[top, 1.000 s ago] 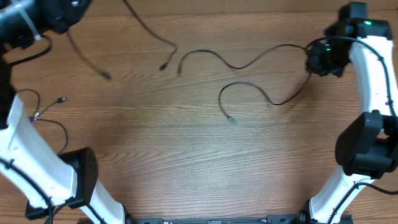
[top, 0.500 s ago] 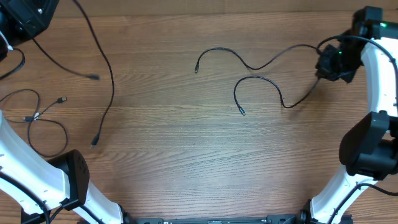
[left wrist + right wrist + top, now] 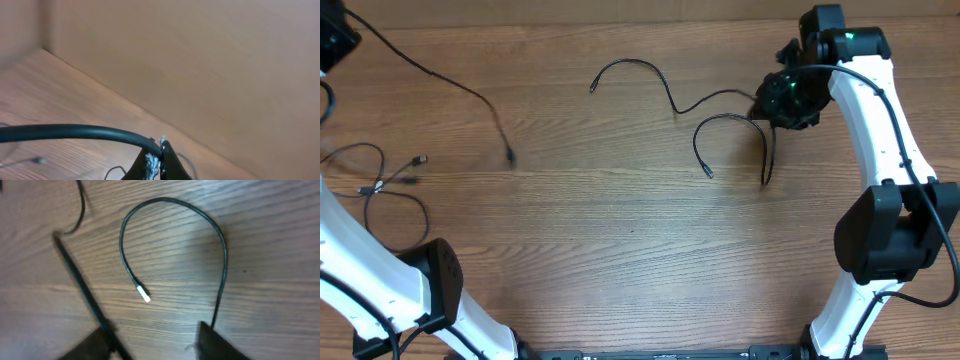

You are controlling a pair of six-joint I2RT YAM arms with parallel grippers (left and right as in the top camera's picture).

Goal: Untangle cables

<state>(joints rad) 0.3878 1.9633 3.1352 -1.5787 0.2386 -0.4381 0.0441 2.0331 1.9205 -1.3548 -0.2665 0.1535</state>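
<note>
**Left pincer grips one cord, right pincer hangs open over another.** The left pincer [image 3: 159,162] is clamped shut on the long cable [image 3: 75,131], pinching it at the very tips. The cord runs off sideways from it and down toward the surface [image 3: 620,250]. The right pincer [image 3: 155,339] stands open and holds nothing. The looped cable [image 3: 172,201] lies flat just ahead of it, with one leg running in beside a finger and the other ending in a silvery plug [image 3: 144,295]. Beyond the right pincer, that cord's tail snakes away across the wood. Farthest from it, on the left pincer's side and apart from the rest, lies the coiled cable [image 3: 390,185].

The three cords look separate, so the likely risk is undoing that. A tip-only grip could let the long cable slip, and its free end [image 3: 509,154] could fall onto the coiled cable nearby. If the right pincer closes here, it may catch one leg only and drag the loop across itself.

The overhead view cuts off almost all of the left pincer. One right finger is smeared by blur, and a dark streak beside it cannot be identified. Whether the long cable's end touches the wood cannot be told.
</note>
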